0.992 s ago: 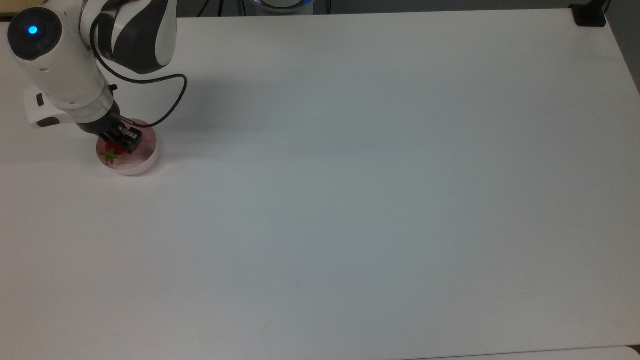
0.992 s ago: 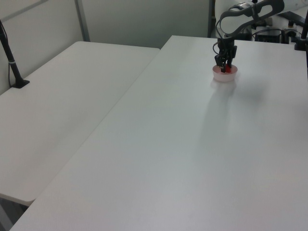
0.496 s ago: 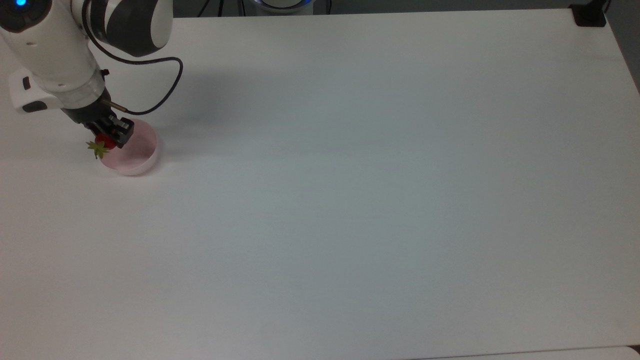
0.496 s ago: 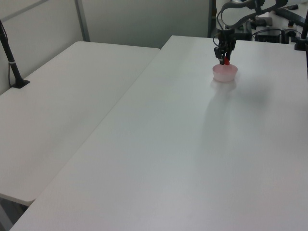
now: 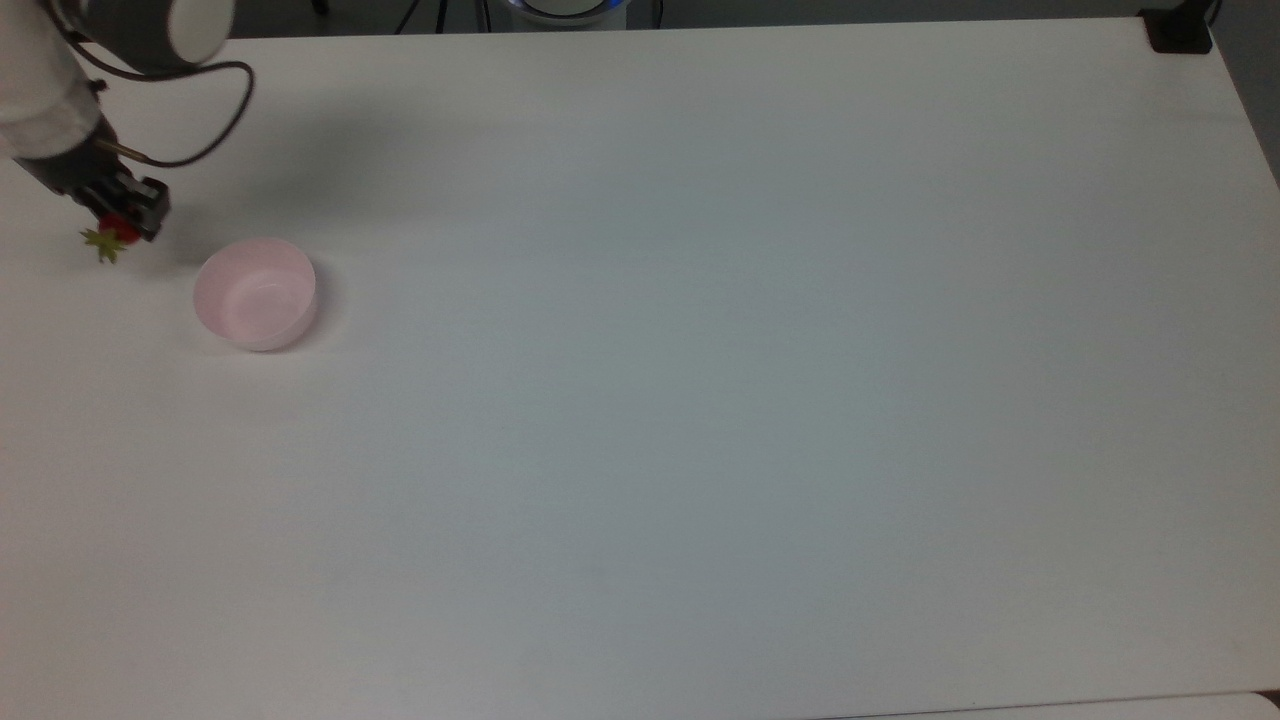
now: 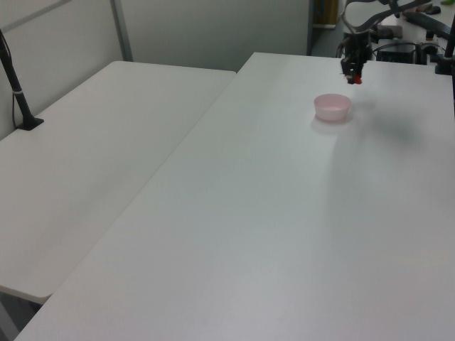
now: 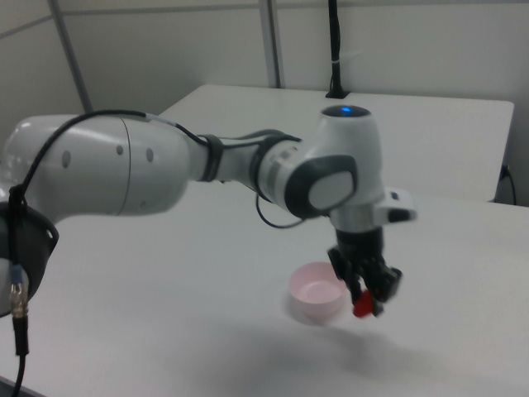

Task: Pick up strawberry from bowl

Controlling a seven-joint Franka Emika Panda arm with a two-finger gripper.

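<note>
My gripper (image 5: 118, 222) (image 6: 353, 75) (image 7: 368, 302) is shut on the red strawberry (image 5: 112, 233) (image 6: 357, 80) (image 7: 361, 310) and holds it in the air. Its green leafy cap points toward the top view's lower left. The pale pink bowl (image 5: 257, 292) (image 6: 332, 106) (image 7: 316, 292) stands empty on the white table. In the top view the gripper is up and to the left of the bowl. In the right view the berry hangs just right of the bowl's rim, above the table.
The white table (image 5: 700, 380) stretches wide and bare to the top view's right. The arm's black cable (image 5: 200, 130) loops above the bowl. A second white table (image 6: 92, 156) lies on the left view's left, with a black post (image 6: 18, 92) on it.
The gripper rose out of the bowl with the strawberry in it, then carried it up and toward the top view's left. The bowl stayed put and is now empty.
</note>
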